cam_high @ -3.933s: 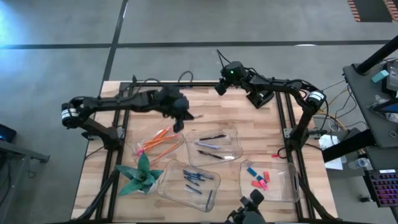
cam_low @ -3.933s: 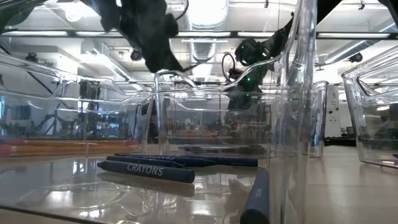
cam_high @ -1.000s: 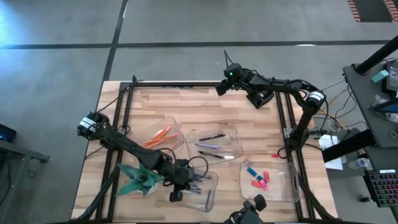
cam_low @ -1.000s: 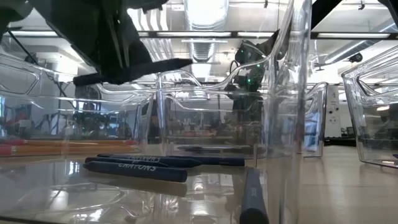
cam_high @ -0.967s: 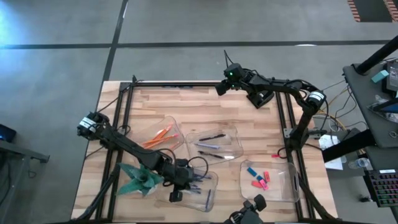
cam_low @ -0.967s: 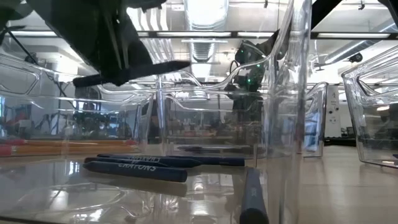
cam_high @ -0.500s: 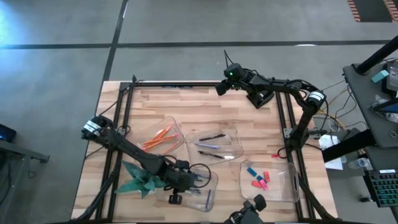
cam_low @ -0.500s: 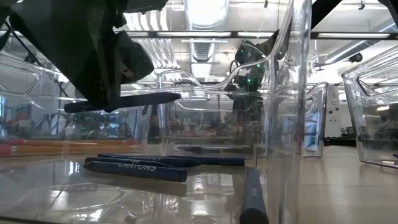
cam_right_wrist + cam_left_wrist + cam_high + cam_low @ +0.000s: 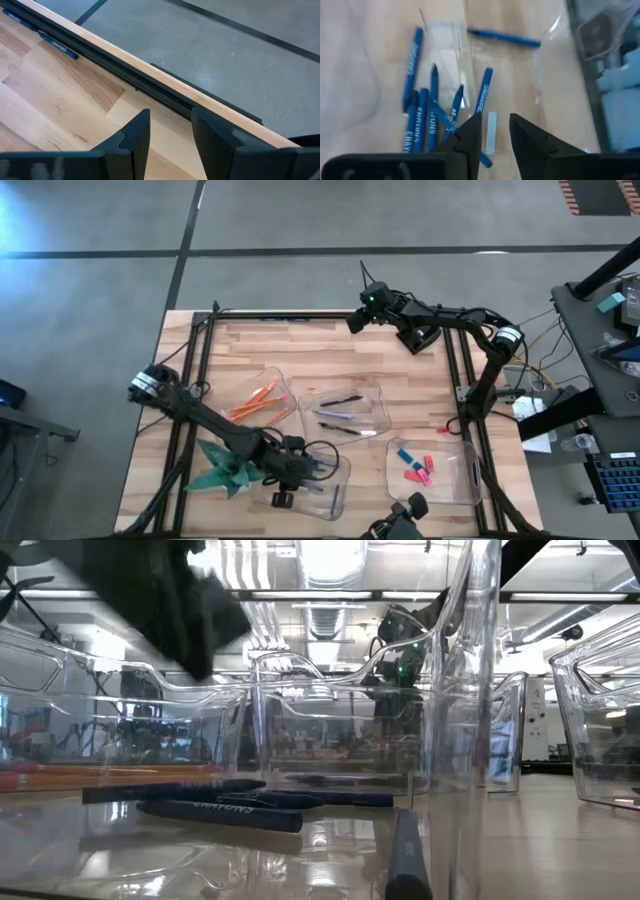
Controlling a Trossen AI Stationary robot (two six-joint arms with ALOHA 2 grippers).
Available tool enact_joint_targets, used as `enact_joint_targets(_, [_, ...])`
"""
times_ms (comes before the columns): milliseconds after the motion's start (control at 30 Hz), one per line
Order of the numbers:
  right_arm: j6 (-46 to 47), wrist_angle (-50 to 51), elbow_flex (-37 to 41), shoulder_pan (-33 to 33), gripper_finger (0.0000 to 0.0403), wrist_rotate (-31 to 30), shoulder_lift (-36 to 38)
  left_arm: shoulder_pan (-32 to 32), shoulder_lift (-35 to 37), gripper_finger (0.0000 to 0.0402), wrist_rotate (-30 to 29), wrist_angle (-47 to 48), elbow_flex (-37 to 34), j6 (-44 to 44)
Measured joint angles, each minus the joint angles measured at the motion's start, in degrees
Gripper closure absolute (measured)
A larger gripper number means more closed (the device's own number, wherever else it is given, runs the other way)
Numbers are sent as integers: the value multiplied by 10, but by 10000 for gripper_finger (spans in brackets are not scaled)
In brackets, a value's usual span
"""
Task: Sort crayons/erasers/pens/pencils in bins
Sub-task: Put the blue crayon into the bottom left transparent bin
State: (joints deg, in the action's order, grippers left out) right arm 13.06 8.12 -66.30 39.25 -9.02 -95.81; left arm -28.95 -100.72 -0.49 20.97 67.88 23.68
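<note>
My left gripper (image 9: pixel 305 470) (image 9: pixel 495 120) hangs open and empty over the near-left bin (image 9: pixel 335 492), fingers pointing down. Several blue crayons (image 9: pixel 422 117) lie on that bin's floor; in the low view one (image 9: pixel 170 790) rests across the others (image 9: pixel 220 812). Orange and red pencils (image 9: pixel 255 400) lie in the left bin (image 9: pixel 283 385). Pink, red and blue erasers (image 9: pixel 413 465) lie in the near-right bin (image 9: pixel 460 485). My right gripper (image 9: pixel 352 320) (image 9: pixel 170 112) waits open and empty above the table's far edge.
A fourth bin (image 9: pixel 380 398) at the middle holds dark pens (image 9: pixel 340 413). A green folded-paper plant (image 9: pixel 225 465) stands left of the crayon bin. A small red piece (image 9: pixel 443 429) lies on the table at the right. Two blue crayons (image 9: pixel 59 47) lie by the far rail.
My left gripper carried a blue crayon across and down to just above the near-left bin, then let it go. The crayon has fallen and now lies on the bin floor across the other crayons.
</note>
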Motion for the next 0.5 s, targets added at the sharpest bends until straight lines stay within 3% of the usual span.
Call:
enact_joint_targets(200, [0,0,0,0,266,0,0,19,91,316,-56,59,21,-3])
enact_joint_targets(433, [0,0,0,0,266,0,0,82,209,315,-260,136,14,-50])
enact_joint_targets(500, [0,-1,0,0,266,0,0,114,235,315,-294,138,9,-77])
